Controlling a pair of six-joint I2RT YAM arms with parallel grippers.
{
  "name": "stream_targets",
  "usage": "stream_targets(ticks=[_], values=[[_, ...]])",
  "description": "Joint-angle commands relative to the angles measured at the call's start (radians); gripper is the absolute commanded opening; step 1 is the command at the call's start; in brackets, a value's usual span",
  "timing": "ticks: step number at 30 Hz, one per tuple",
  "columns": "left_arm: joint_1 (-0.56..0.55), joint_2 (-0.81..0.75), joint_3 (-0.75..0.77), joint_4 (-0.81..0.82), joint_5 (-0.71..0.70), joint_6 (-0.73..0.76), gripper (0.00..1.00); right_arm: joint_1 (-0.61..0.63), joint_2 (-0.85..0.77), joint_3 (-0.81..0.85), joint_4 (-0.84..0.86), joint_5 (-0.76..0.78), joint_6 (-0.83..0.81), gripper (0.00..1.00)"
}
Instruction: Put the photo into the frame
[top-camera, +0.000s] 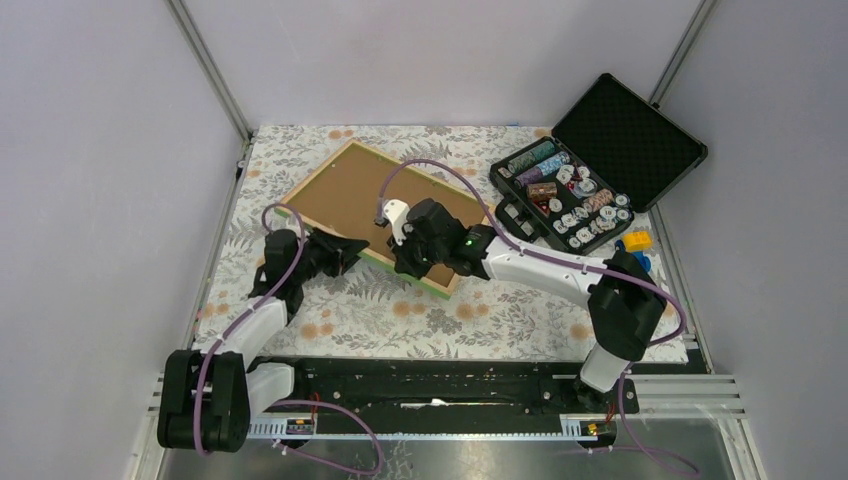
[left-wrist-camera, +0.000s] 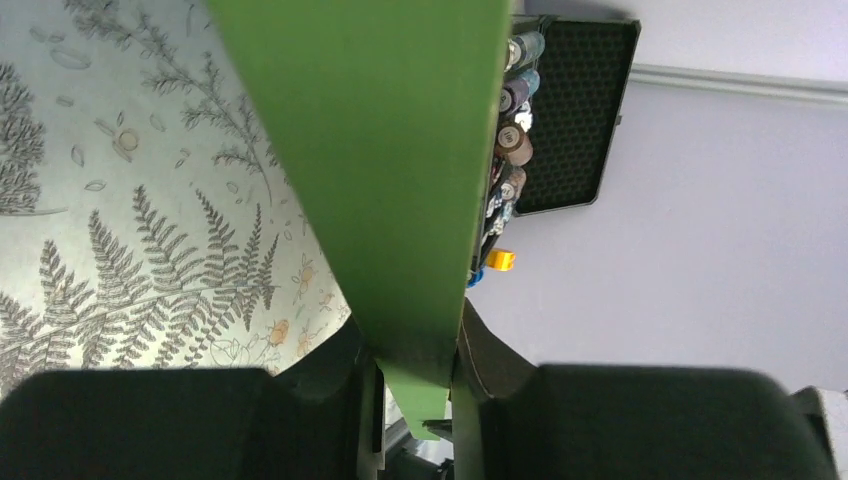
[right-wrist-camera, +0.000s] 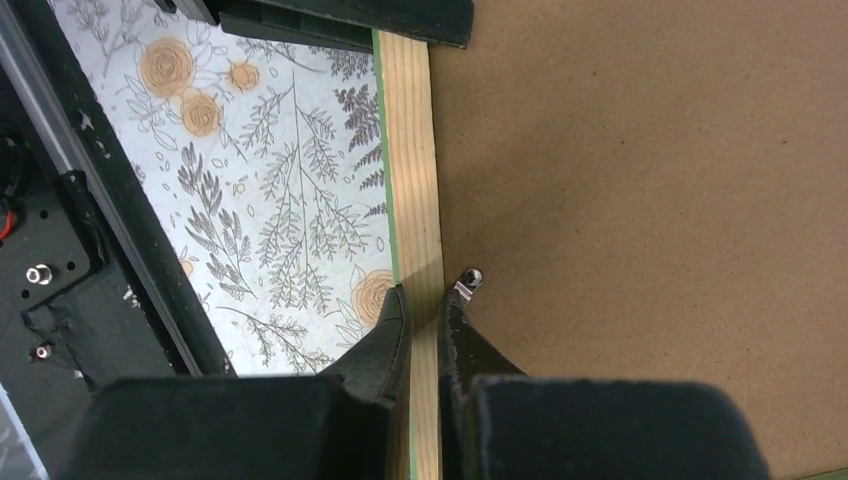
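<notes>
Over the middle of the floral tablecloth (top-camera: 500, 310) the frame (top-camera: 441, 287) is held back-up, its brown fibreboard backing panel (top-camera: 345, 195) facing the ceiling. At the frame's near-left edge the left gripper (top-camera: 348, 250) is clamped on the rim, and the green front face runs between its fingers in the left wrist view. Farther right along the frame's near edge, the right gripper (right-wrist-camera: 420, 320) is pinched narrow on the light wood rail, one finger outside the frame, one over the panel. Right of the frame stands an open black case of poker chips (top-camera: 570, 195).
</notes>
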Motion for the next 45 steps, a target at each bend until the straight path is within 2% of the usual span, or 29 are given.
stream_targets(ticks=[1, 5, 9, 12, 14, 16, 19, 24, 31, 34, 40, 45], values=[[-0.007, 0.001, 0.129, -0.084, 0.006, 0.174, 0.00, 0.000, -0.070, 0.060, 0.018, -0.089, 0.066, 0.00], [-0.007, 0.001, 0.228, -0.261, -0.005, 0.202, 0.00, -0.001, -0.073, 0.077, 0.001, -0.137, 0.074, 0.02], [-0.007, 0.009, 0.353, -0.460, -0.026, 0.259, 0.00, -0.003, -0.098, 0.080, -0.009, -0.159, 0.076, 0.46], [-0.007, -0.014, 0.404, -0.523, -0.050, 0.282, 0.00, -0.002, -0.133, 0.080, -0.030, -0.145, 0.072, 0.79], [-0.007, -0.037, 0.430, -0.555, -0.075, 0.294, 0.00, -0.001, -0.167, 0.078, -0.063, -0.110, 0.053, 0.91], [-0.007, -0.053, 0.458, -0.583, -0.088, 0.308, 0.00, 0.000, -0.207, 0.077, -0.106, -0.078, 0.011, 0.99], [-0.007, -0.055, 0.512, -0.633, -0.098, 0.336, 0.00, 0.013, -0.310, 0.050, -0.119, -0.011, -0.049, 1.00], [-0.007, -0.075, 0.562, -0.659, -0.104, 0.358, 0.00, 0.031, -0.477, -0.119, 0.007, 0.018, -0.193, 1.00], [-0.007, -0.091, 0.685, -0.778, -0.191, 0.452, 0.00, 0.038, -0.638, -0.357, 0.147, -0.031, -0.416, 1.00], [-0.007, -0.093, 0.731, -0.816, -0.212, 0.484, 0.00, 0.038, -0.703, -0.400, 0.213, -0.001, -0.420, 1.00], [-0.007, -0.108, 0.783, -0.834, -0.230, 0.511, 0.00, 0.049, -0.729, -0.426, 0.230, 0.030, -0.355, 1.00], [-0.007, -0.108, 0.815, -0.873, -0.262, 0.504, 0.00, 0.119, -0.722, -0.473, 0.287, 0.097, -0.329, 1.00]])
